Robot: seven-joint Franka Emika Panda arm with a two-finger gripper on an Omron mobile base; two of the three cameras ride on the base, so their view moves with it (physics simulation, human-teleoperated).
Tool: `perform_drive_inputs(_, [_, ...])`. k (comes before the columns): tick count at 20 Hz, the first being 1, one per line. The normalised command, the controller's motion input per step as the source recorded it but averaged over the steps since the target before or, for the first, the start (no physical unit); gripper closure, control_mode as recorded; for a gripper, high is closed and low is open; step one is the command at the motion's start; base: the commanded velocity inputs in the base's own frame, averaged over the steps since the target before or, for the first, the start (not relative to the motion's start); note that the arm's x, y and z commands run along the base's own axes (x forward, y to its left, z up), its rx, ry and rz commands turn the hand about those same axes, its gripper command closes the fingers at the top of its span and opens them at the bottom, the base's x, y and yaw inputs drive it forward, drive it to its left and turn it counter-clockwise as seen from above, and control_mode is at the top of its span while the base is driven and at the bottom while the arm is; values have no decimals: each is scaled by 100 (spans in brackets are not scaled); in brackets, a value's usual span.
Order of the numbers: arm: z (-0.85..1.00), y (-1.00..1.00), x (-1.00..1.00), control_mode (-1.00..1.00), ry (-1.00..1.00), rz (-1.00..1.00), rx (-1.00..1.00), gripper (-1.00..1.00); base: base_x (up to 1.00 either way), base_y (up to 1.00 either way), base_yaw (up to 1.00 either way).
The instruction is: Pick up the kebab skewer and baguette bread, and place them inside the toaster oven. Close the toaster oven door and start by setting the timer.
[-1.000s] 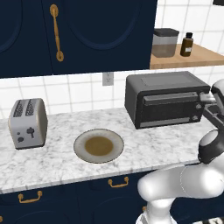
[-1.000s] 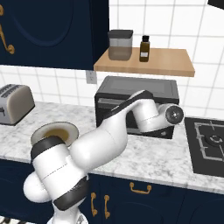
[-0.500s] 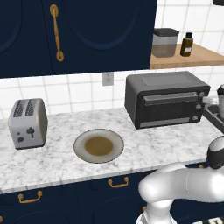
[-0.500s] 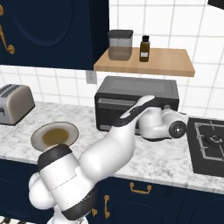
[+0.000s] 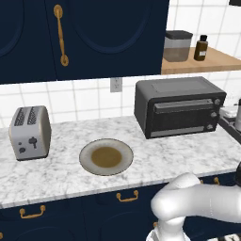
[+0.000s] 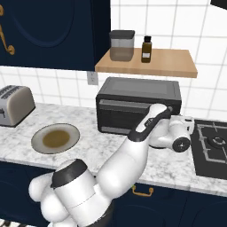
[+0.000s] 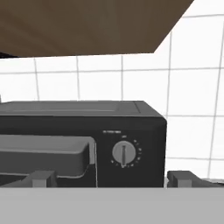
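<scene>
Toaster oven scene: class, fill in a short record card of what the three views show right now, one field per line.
Toaster oven: black box on the marble counter, under the wooden shelf
Toaster oven door: shut
Knob: on the right-hand panel, straight ahead of the hand camera
Pincer: open, level with the oven's front, holding nothing
Plate: bare, between the silver toaster and the oven
Shelf items: a grey canister and a dark bottle
</scene>
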Motion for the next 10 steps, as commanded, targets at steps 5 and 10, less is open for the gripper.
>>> perform_drive_inputs(5, [-1,-4,9,-100,-10,0,-17,-100,0,0,0])
perform_drive_inputs(10, [0,0,23,-100,0,-1,-10,-100,0,0,0])
